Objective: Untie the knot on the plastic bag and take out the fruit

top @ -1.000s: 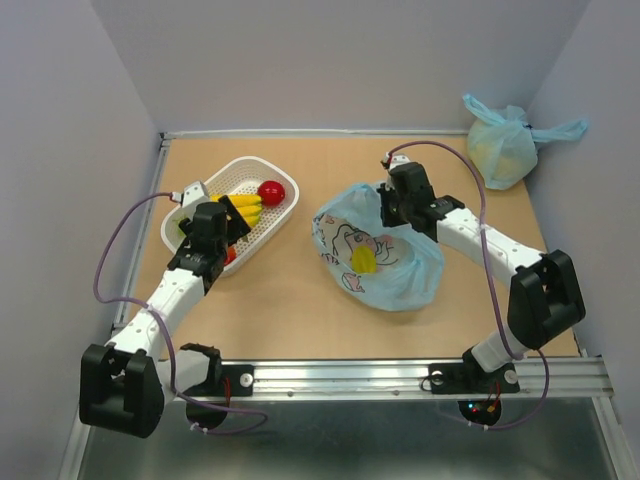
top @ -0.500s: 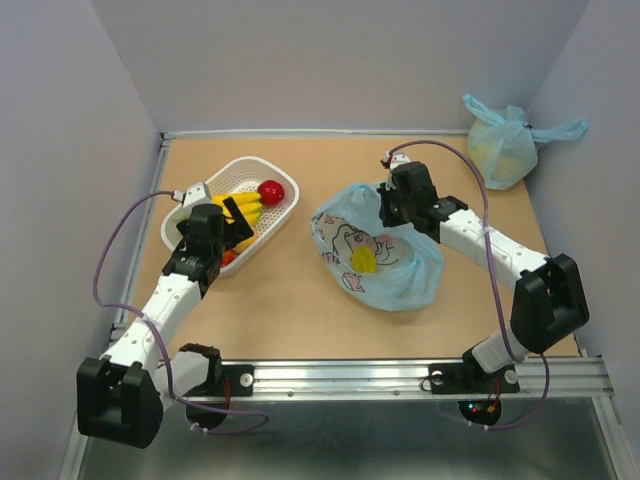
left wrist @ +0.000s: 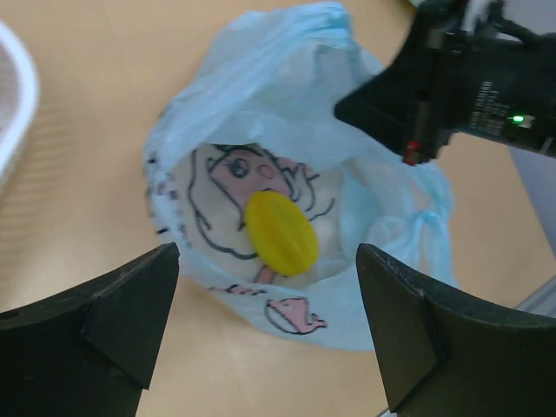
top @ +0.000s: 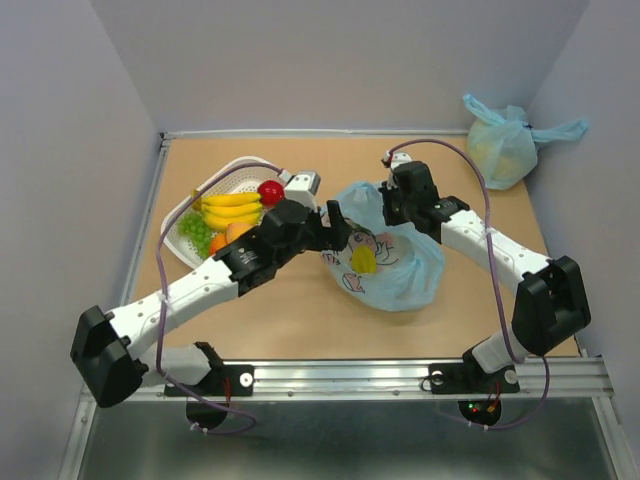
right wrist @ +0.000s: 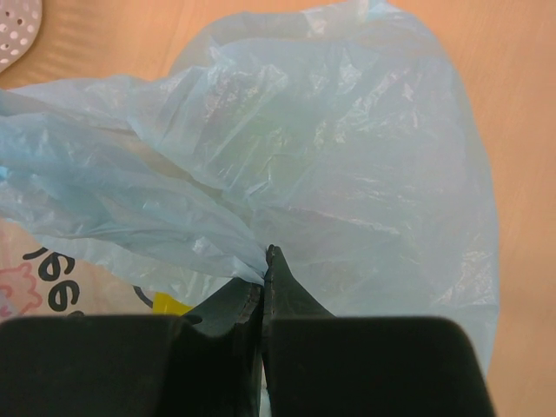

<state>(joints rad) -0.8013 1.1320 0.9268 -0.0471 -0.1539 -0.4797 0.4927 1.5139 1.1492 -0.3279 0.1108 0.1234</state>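
Observation:
The light blue plastic bag [top: 400,275] with the cartoon girl lies mid-table, its mouth spread wide; no knot shows on it. A yellow fruit [top: 363,260] rests inside, on the print. My left gripper [top: 338,228] hovers at the bag's left rim, open and holding nothing. In the left wrist view its fingers [left wrist: 113,321] flank the bag [left wrist: 400,234] with the yellow fruit [left wrist: 280,233] between and ahead of them. My right gripper [top: 390,207] stands at the bag's far rim, shut on a fold of the bag [right wrist: 217,217].
A white basket [top: 180,215] at the left holds a banana bunch [top: 232,207], a red apple [top: 270,190], green grapes [top: 195,232] and an orange piece [top: 238,232]. A plain tied blue bag [top: 500,145] sits in the back right corner by the wall.
My left arm has swung right from over the basket to the bag's left rim, uncovering the basket's fruit. The right gripper and the bag have stayed put.

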